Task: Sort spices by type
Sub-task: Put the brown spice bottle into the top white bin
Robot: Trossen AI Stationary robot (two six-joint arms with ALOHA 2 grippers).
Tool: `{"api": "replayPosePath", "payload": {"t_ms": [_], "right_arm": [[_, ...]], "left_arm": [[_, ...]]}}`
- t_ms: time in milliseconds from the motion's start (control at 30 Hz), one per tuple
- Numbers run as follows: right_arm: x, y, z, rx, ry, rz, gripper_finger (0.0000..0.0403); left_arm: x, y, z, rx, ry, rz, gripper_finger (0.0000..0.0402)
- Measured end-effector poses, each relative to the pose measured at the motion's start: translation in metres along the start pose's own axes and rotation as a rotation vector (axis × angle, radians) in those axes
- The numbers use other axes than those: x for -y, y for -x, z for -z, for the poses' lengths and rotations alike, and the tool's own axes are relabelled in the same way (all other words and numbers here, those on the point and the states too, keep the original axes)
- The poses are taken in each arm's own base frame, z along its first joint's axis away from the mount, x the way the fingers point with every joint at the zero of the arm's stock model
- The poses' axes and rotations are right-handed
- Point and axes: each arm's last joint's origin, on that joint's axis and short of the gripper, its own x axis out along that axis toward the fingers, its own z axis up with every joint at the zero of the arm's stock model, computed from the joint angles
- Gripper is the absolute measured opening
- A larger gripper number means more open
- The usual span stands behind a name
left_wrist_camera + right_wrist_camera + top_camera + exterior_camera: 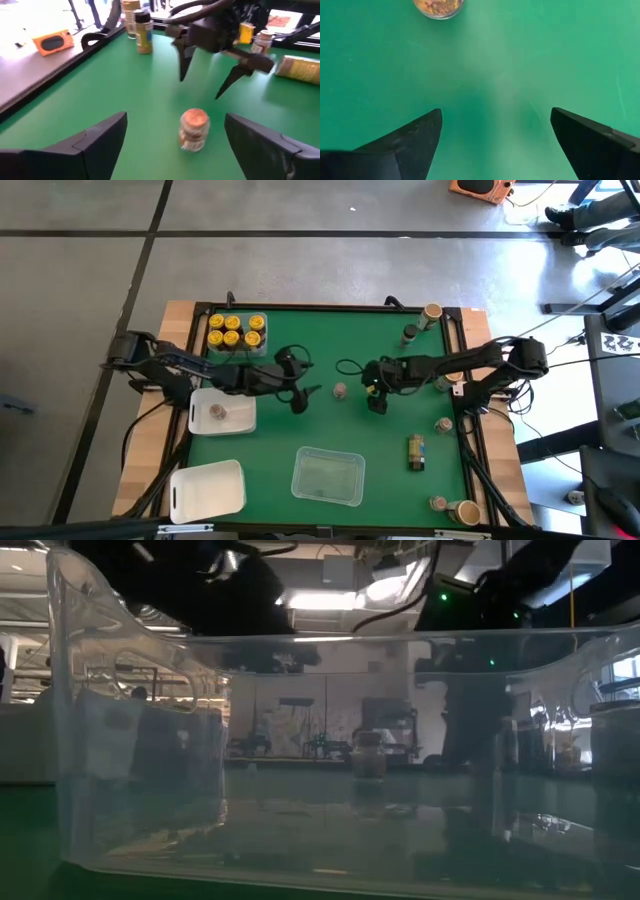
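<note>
Jar [340, 390] with the tan lid stands alone at mid-frame in the high view, between the left gripper [300, 395] and right gripper [376, 400], both spread wide and empty, likely so either can take it.

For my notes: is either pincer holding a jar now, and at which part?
Nothing is held. Left pincer and right pincer are open; the jar stands free.
</note>
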Motion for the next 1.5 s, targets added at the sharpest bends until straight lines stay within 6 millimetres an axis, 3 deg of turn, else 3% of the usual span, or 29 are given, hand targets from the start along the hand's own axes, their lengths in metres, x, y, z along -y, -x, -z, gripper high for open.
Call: {"api": "replayPosePath", "payload": {"t_ms": [400,867,1033,1400,1500], "right_arm": [[0.0,-0.01,0.008,0.087,0.019,-0.01,0.0372],[0.0,-0.01,0.005,0.112,0.027,-0.013,0.0372],[0.0,-0.01,0.005,0.112,0.035,-0.013,0.0372],[0.0,-0.01,0.005,0.115,0.042,-0.013,0.0372],[0.0,-0.01,0.005,0.115,0.043,-0.013,0.0372]], "left_arm": [[0.027,-0.067,0.005,-0.09,-0.038,0.088,0.0347],[0.021,-0.11,0.045,-0.064,0.006,0.052,0.0345],[0.022,-0.115,0.056,-0.07,0.001,0.051,0.031],[0.023,-0.116,0.052,-0.032,-0.026,0.057,0.018],[0.024,-0.115,0.052,-0.03,-0.026,0.06,0.017]]}}
